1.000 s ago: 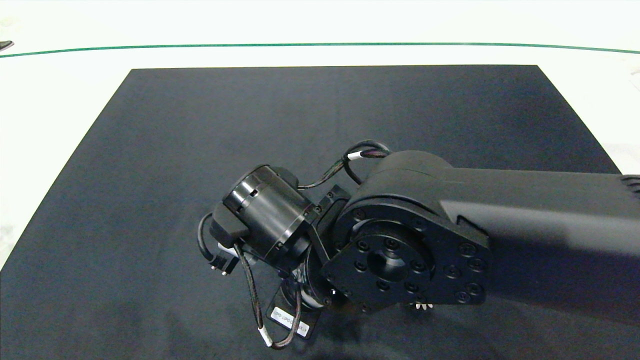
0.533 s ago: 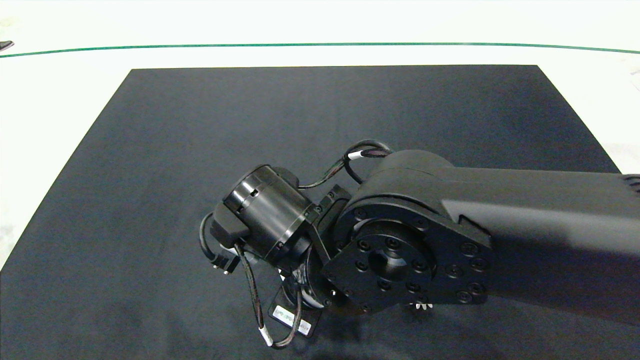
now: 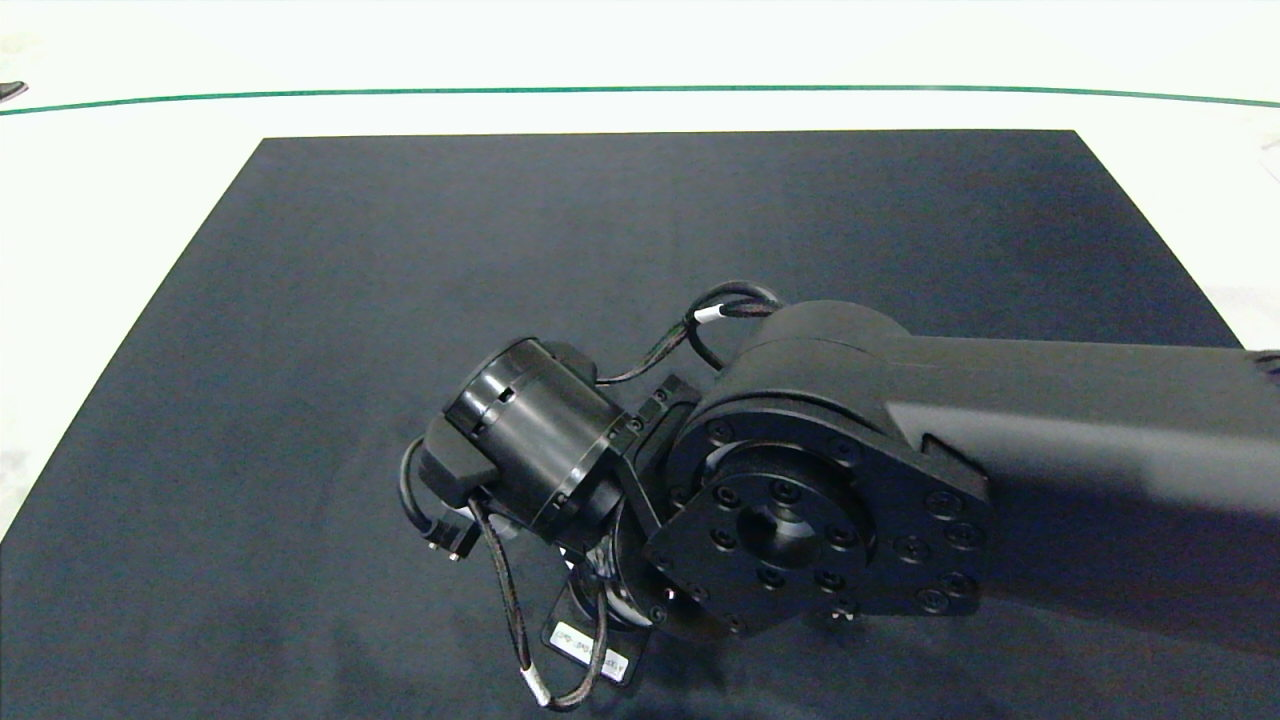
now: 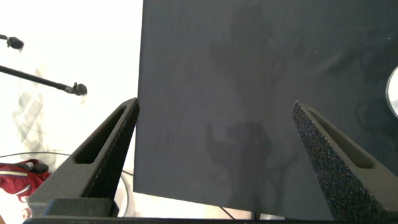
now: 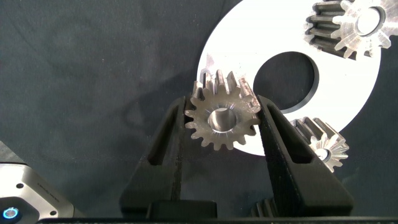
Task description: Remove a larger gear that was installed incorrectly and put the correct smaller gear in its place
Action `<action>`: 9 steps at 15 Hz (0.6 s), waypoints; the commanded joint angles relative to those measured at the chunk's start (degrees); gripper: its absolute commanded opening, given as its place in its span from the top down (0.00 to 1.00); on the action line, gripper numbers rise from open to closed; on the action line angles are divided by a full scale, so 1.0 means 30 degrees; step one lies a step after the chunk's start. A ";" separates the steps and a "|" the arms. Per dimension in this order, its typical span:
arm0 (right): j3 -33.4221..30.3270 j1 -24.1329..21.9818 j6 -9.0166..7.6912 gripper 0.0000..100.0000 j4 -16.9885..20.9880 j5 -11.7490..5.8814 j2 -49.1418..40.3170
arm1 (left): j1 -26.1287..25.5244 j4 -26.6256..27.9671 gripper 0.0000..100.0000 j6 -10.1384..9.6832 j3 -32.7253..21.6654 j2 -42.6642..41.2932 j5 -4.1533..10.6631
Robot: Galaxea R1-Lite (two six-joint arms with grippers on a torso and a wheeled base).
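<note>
My right gripper (image 5: 222, 107) is shut on the smaller gear (image 5: 221, 122), a silver toothed gear with a round centre hole. It holds the gear just over the rim of a white ring plate (image 5: 249, 43). The larger gear (image 5: 351, 25), wide with long pointed teeth, stands on the plate's far rim. Another small gear (image 5: 320, 144) stands on a third spot of the rim. From above, the right arm (image 3: 800, 480) covers the plate and gears. My left gripper (image 4: 216, 104) is open over the black mat (image 4: 249, 74) near its edge, with nothing between its fingers.
The black mat (image 3: 500, 250) covers most of the white table, and a green line (image 3: 640, 88) runs along the far side. Cables (image 3: 510, 610) loop off the right wrist. Past the mat edge, a thin black rod (image 4: 43, 81) and something red (image 4: 18, 177) show.
The right arm has barely moved. The toothed bit that showed under it is now almost covered.
</note>
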 commanded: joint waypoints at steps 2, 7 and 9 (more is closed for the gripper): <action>0.0004 -0.0024 -0.0025 0.69 0.0027 -0.0030 0.0041 | 0.0008 0.0100 0.00 0.0018 0.0004 -0.0037 0.0019; 0.0004 -0.0024 -0.0025 0.69 0.0144 -0.0059 0.0041 | 0.0008 0.0100 0.00 0.0018 0.0004 -0.0037 0.0019; 0.0004 -0.0024 -0.0025 0.69 0.0114 -0.0059 0.0041 | 0.0008 0.0100 0.00 0.0018 0.0004 -0.0066 0.0019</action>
